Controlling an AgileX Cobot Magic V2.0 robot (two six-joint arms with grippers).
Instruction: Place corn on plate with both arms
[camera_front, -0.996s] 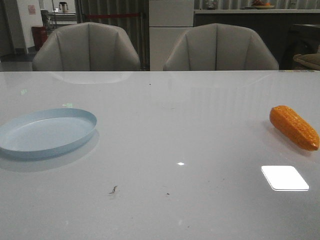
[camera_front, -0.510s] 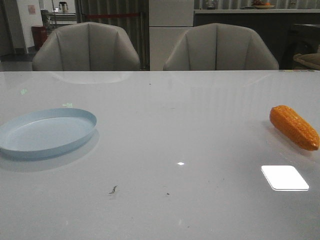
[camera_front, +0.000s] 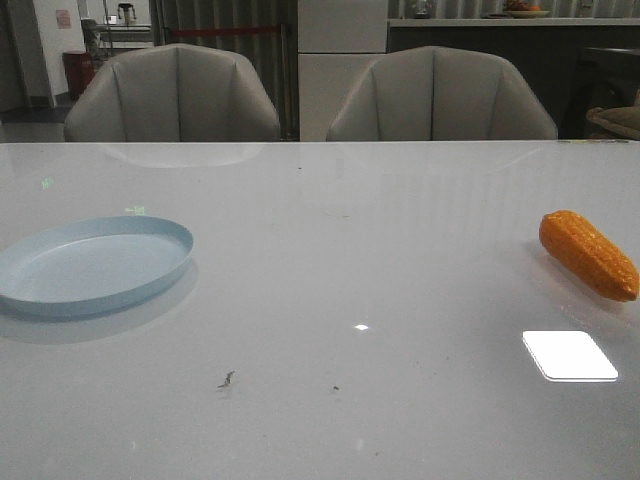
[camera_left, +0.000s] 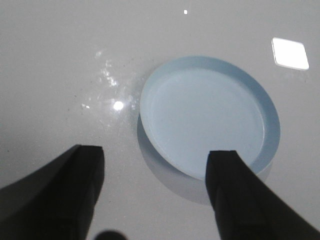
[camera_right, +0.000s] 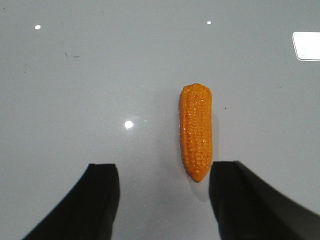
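Now: corn cob (camera_right: 196, 132) off-centre under right gripper (camera_right: 164, 175), lying close by the one finger.

Lies flat on white table (camera_front: 330, 250), far right in front view (camera_front: 588, 254), well apart from pale blue plate (camera_front: 92, 264) at far left. Long axis running away from the jaws, tapered tip nearest them. Right arm clearly nearer; hovers above, jaws wide open, holding nothing. Prob needs sideways shift to straddle cob. Left gripper (camera_left: 155, 172) open too, empty, above plate (camera_left: 209, 115) edge.
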